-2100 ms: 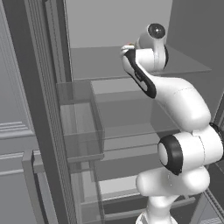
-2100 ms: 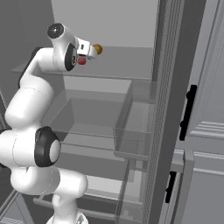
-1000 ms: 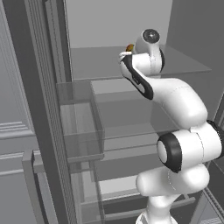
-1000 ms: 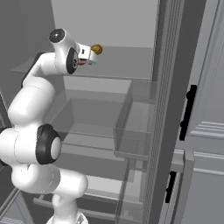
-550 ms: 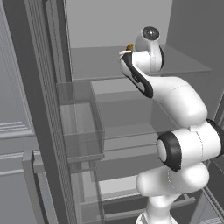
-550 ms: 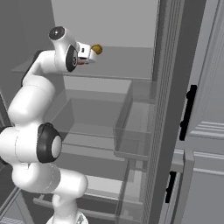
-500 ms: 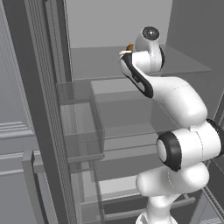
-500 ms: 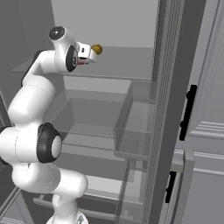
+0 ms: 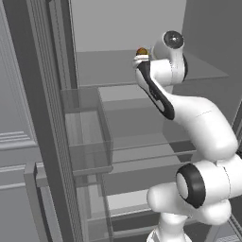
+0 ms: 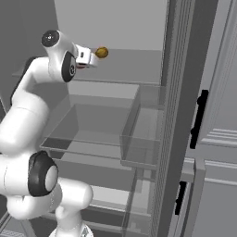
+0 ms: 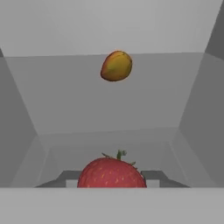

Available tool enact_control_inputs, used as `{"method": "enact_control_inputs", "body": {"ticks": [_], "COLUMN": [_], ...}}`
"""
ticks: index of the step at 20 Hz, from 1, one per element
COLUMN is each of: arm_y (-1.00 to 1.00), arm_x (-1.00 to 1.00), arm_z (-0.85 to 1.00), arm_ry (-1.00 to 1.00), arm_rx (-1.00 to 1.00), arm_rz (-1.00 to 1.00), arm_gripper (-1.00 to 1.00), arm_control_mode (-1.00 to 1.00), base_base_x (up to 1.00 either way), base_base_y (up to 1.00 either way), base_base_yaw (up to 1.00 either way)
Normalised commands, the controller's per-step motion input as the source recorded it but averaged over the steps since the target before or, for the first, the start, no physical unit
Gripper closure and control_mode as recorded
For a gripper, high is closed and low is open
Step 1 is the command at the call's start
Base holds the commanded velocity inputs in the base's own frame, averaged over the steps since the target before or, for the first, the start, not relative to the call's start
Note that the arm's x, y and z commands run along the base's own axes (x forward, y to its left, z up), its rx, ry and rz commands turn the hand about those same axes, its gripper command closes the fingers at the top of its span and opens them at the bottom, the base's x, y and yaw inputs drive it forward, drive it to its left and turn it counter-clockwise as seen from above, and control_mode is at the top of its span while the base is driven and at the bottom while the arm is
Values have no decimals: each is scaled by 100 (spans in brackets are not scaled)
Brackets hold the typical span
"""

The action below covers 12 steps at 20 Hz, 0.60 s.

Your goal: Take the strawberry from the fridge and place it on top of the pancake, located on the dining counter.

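Observation:
A red strawberry (image 11: 111, 173) with a green stalk sits between my gripper's fingertips (image 11: 154, 176) at the bottom of the hand view. My gripper (image 10: 90, 59) is shut on it, reaching over the top glass shelf (image 10: 129, 69) of the open fridge (image 9: 123, 28). From the left, the gripper (image 9: 141, 57) shows at the end of the raised arm. The pancake and the dining counter are out of view.
A yellow-orange rounded fruit (image 11: 116, 66) lies further back on the same shelf, just beyond the gripper (image 10: 102, 52) (image 9: 141, 50). Clear door bins (image 9: 87, 142) (image 10: 143, 134) flank the shelves. A grey cabinet with black handles (image 10: 199, 118) stands to the right.
Over two seconds the hand stayed over the top shelf. In the last second the arm has shifted a little.

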Motion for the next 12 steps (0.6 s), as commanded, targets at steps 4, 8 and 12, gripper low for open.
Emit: {"method": "enact_control_inputs", "body": {"ticks": [4,8,12], "arm_y": [-43,-33,-19], "arm_x": [-100,-100,-100], "arm_z": [18,11,0], "arm_ry": [-12,0,0], "arm_rx": [12,3,0], "arm_rz": [0,0,0], "arm_gripper": [100,100,100], "arm_control_mode": [-100,-100,-100], "base_base_x": [0,0,0], "base_base_y": [0,0,0], "base_base_yaw": [0,0,0]}}
